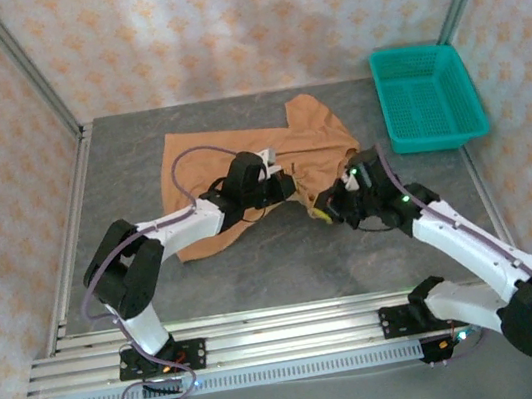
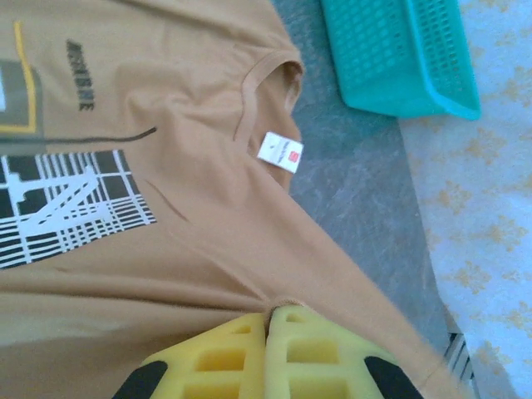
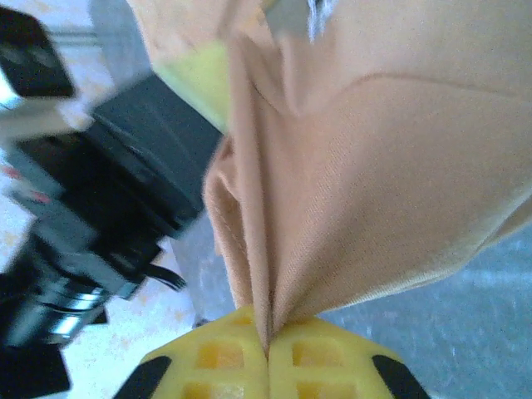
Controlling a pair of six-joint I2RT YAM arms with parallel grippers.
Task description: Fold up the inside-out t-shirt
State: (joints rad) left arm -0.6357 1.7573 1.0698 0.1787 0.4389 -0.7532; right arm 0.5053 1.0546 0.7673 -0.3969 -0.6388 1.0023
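In my wrist feeds the bottom edge cuts off the left end effector (image 2: 266,353) and the right end effector (image 3: 268,366). The t-shirt (image 2: 208,249) print (image 2: 66,208) runs off frame on the left. I can't read its label (image 2: 280,152): too small. The basket (image 2: 391,58) is cropped and the left arm (image 3: 91,191) is blurred.

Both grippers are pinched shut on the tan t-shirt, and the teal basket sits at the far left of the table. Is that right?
Not quite. The top external view shows the teal basket at the far right of the table. The rest stands: the left gripper and the right gripper are each pinched shut on the tan t-shirt.
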